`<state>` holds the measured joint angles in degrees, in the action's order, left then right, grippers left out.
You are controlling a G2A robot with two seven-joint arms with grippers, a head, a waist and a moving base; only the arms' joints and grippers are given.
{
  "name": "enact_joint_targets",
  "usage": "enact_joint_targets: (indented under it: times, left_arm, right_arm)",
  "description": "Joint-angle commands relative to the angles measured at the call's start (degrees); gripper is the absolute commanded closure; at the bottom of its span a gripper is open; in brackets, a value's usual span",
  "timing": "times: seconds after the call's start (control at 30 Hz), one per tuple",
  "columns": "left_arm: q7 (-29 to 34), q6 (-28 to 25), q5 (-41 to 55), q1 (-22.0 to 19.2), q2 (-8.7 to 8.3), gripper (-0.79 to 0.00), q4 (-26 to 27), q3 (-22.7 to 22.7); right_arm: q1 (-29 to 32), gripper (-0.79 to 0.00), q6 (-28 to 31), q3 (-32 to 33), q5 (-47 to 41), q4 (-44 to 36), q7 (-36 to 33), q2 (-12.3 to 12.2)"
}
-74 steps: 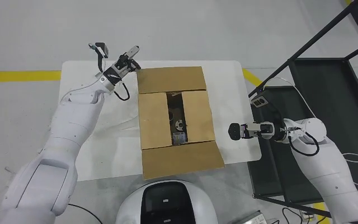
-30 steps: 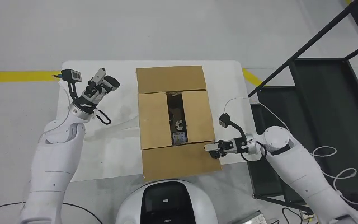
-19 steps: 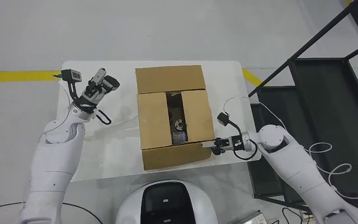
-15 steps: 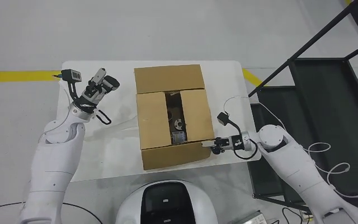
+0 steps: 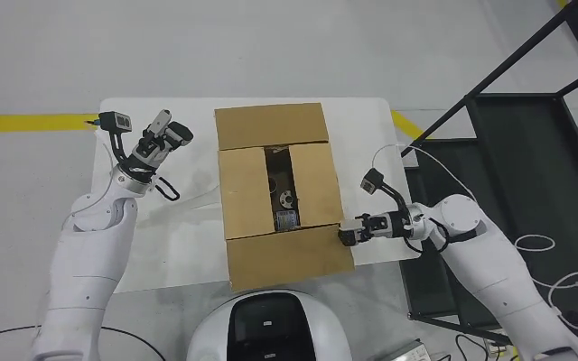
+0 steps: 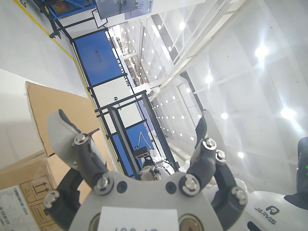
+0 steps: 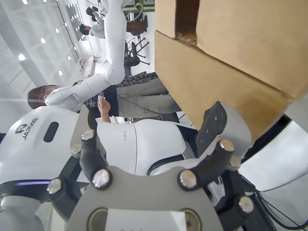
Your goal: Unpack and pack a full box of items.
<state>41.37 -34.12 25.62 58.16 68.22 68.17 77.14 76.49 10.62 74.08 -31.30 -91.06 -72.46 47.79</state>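
While holding right gripper (image 5: 347,237), fingers spread, at box (image 5: 312,185) near-right corner, shifted box left; kept left gripper (image 5: 173,129) raised, fingers spread.

white table (image 5: 191,245), black metal rack (image 5: 517,128) beside it, yellow floor stripe (image 5: 45,122)

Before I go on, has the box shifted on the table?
Yes. The box has slid slightly away from the right edge of the table, toward its left edge.
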Motion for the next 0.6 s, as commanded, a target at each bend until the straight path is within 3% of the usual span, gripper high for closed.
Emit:
enact_joint_targets:
  times: [0.0, 0.2, 0.37, 0.57]
  left_arm:
    - [0.00, 0.00, 0.00, 0.00, 0.00, -0.785, 0.00, 0.00]
    - [1.59, 2.49, 0.78, 1.04, -0.12, -0.785, 1.55, -0.17]
    - [12.03, 6.91, 5.31, 2.35, -1.14, -0.785, 2.14, 2.22]
    - [20.08, 8.43, 6.45, 3.97, -2.48, -0.785, 2.62, 6.06]
  right_arm:
    - [-0.03, -0.785, -3.15, 0.36, -0.60, -2.67, 3.32, 0.09]
    - [-2.95, -0.785, -8.23, -2.52, 3.57, -6.57, 12.77, 0.96]
    - [-6.52, -0.785, -9.33, -6.73, 6.68, -6.71, 19.88, 2.25]
    - [-8.88, -0.785, -11.20, -9.86, 8.03, -6.23, 22.34, 3.18]
